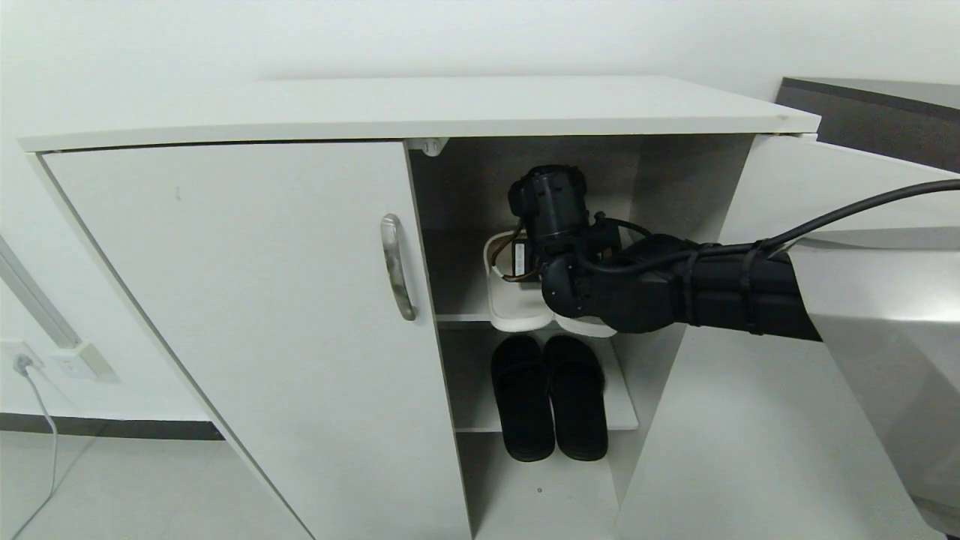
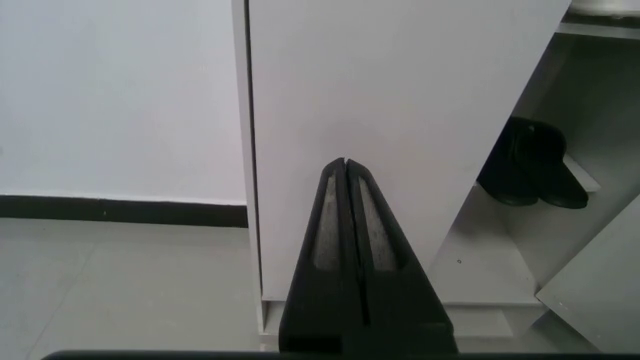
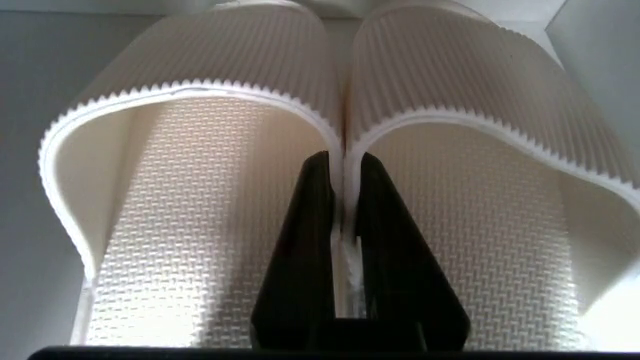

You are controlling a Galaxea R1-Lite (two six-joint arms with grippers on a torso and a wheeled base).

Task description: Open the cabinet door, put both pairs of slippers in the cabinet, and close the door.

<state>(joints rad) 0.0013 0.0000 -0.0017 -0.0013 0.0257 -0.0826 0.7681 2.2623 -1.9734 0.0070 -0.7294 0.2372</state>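
The right gripper [image 3: 345,170] is seen in the right wrist view with its fingers drawn narrow. The touching inner edges of the 2 white slippers [image 3: 200,200] are pinched between them, and how deep the grip reaches cannot be made out. In the head view those fingers are hidden behind the right arm [image 1: 675,289], which crosses from the right edge into the open half of the cabinet [image 1: 420,105] at the centre of the frame. Most of the white pair is covered by the wrist. Only the heels and part of 1 sole are shown, on the upper shelf [image 1: 457,319], with the heels jutting past its front edge.

Just below centre, the black slippers [image 1: 549,397] are laid side by side on the lower shelf [image 1: 622,412], heels toward the camera and overhanging its edge.

The left gripper [image 2: 345,170] is held with its fingers pressed together around nothing, in front of the closed left door [image 1: 247,322]. Whether the panel is touched cannot be told.

The right door [image 1: 750,420] is swung open at the lower right and cut off by the bottom edge, as is the cabinet's base. A metal handle [image 1: 396,266] is fixed upright at the closed door's right edge. At the lower left a wall socket [image 1: 71,364] is seen, with a cable [image 1: 41,420] hanging down from beside it
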